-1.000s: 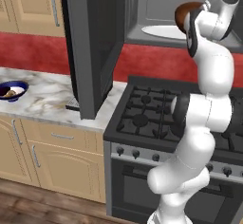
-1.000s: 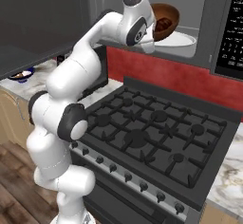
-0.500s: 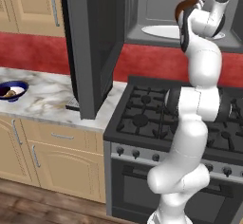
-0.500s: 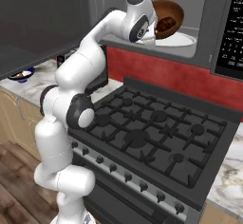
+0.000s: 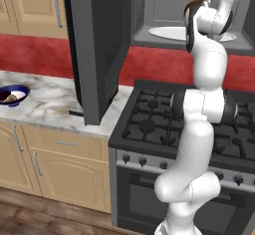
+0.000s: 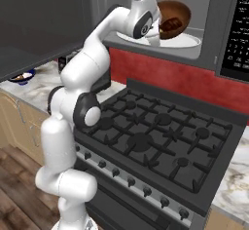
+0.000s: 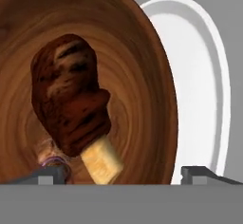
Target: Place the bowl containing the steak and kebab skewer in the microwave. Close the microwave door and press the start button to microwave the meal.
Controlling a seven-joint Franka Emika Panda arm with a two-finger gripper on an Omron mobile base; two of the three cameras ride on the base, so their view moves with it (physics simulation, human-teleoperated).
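The brown wooden bowl (image 6: 174, 18) hangs tilted at the mouth of the open microwave (image 5: 164, 0), over the near edge of its white round plate (image 6: 190, 42). My gripper (image 6: 158, 29) is open at the bowl's rim. In the hand view the bowl (image 7: 137, 76) holds a dark steak (image 7: 71, 95) with a pale end, and a bit of the kebab skewer (image 7: 51, 158) shows by my left fingertip (image 7: 47, 174). The white plate (image 7: 204, 85) lies just behind the bowl. The microwave door (image 5: 93, 55) stands swung wide open to the left.
A black stove (image 5: 149, 124) with several burners sits under the microwave, below my arm. A blue-rimmed bowl (image 5: 12, 94) rests on the marble counter (image 5: 50, 104) at the left. The microwave's control panel (image 6: 237, 29) is on the right.
My arm has straightened more upright over the stove. The bowl has edged slightly up and in toward the microwave opening.
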